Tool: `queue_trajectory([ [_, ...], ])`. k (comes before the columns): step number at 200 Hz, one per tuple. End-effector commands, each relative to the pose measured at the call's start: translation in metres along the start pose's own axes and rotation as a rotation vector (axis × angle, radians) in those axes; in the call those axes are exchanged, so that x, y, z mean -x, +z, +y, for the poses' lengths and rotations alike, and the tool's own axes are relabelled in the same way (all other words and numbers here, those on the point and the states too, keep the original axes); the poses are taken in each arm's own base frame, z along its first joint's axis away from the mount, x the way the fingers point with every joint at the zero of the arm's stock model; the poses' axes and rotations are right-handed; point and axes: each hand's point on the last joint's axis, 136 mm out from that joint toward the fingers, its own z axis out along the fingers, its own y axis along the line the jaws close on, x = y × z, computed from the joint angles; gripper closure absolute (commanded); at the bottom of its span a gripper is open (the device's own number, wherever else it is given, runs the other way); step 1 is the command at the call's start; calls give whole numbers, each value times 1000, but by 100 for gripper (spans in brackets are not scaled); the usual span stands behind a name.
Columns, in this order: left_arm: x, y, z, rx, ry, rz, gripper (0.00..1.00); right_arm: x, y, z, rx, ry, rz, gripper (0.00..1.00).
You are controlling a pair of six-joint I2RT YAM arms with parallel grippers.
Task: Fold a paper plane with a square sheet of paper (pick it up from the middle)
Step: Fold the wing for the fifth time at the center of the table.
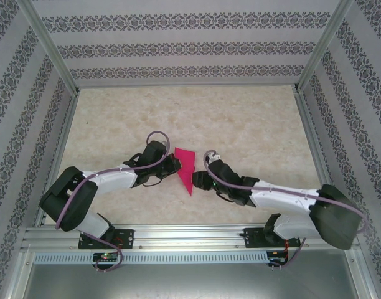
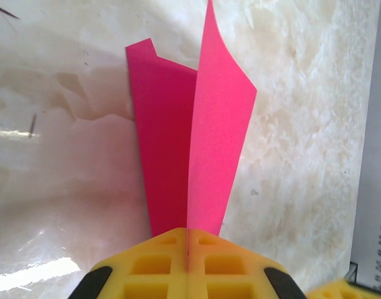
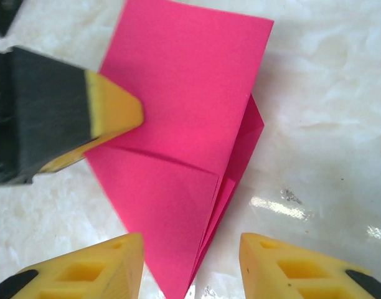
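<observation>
The square sheet of paper (image 1: 186, 168) is magenta-pink and folded into a pointed, layered dart, the paper plane shape, lying mid-table between the two arms. My left gripper (image 1: 175, 164) is at its left edge, and in the left wrist view its yellow jaws (image 2: 188, 233) are shut on the paper (image 2: 197, 143), whose upper layer lifts up from the crease. In the right wrist view the paper (image 3: 184, 124) points toward my right gripper (image 3: 190, 268), which is open with the tip between its fingers (image 3: 290, 268). The left gripper's fingertip (image 3: 109, 115) rests at the paper's left edge.
The pale marbled tabletop (image 1: 253, 131) is bounded by an aluminium frame (image 1: 56, 146) and patterned walls (image 1: 178, 47). The mounting rail (image 1: 190, 240) runs along the near edge.
</observation>
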Motion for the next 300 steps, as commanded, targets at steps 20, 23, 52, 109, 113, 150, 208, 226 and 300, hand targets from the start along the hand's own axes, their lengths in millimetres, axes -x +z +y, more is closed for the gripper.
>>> queue_trajectory([
  [20, -3, -2, 13, 62, -54, -19, 95, 8, -10, 24, -15, -374, -225, 53],
  [23, -4, -1, 13, 63, -56, -16, 95, 6, -8, 26, -20, -401, -221, 53],
  [52, -6, 3, 11, 56, -62, 6, 94, -6, 13, 42, -119, -618, -187, 54],
  [109, -8, 5, 10, 60, -56, 22, 94, -16, 40, 55, -210, -825, -190, 54],
  [113, -8, 5, 10, 59, -56, 23, 94, -16, 42, 54, -221, -836, -190, 54],
  [150, -8, 4, 9, 57, -52, 23, 94, -20, 57, 42, -318, -915, -176, 58],
  [208, -8, 5, 8, 62, -43, 34, 93, -25, 67, 35, -366, -956, -172, 70],
  [226, -9, 5, 9, 67, -41, 38, 92, -27, 69, 34, -374, -959, -175, 73],
  [300, -5, -2, 12, 118, -21, 21, 79, -22, 61, 25, -411, -904, -209, 94],
])
